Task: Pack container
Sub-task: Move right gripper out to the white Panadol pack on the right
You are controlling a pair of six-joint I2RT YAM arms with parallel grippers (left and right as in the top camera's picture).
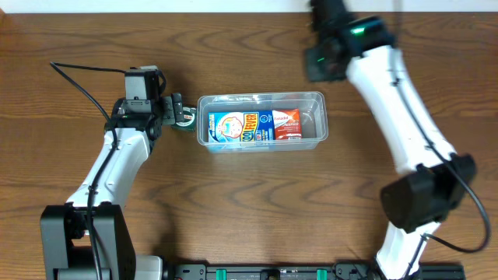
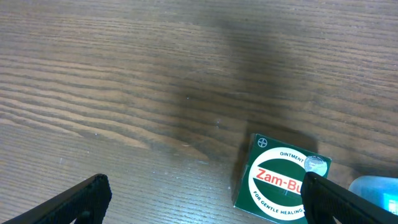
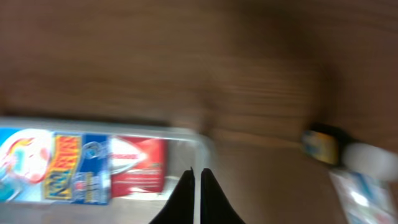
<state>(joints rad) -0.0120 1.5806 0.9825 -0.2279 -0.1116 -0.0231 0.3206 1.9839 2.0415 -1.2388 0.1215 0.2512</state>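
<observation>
The clear container (image 1: 320,117) lies in the middle of the table, holding a blue packet (image 1: 233,126) and a red packet (image 1: 286,123). My left gripper (image 1: 179,110) hovers just off its left end, open wide. In the left wrist view a green Zam-Buk box (image 2: 277,180) lies on the wood under the left gripper (image 2: 205,202), near the right finger (image 2: 336,200), and nothing is gripped. My right gripper (image 3: 198,180) is shut and empty. Its blurred view shows it above the container's right end (image 3: 200,144), with the red packet (image 3: 137,165) to the left.
The right arm (image 1: 393,101) reaches from the lower right to the top edge, past the container's far right corner. A small yellow-and-blue item (image 3: 320,144) and a pale item (image 3: 367,158) lie blurred beyond the container. Something blue (image 2: 379,186) shows right of the green box.
</observation>
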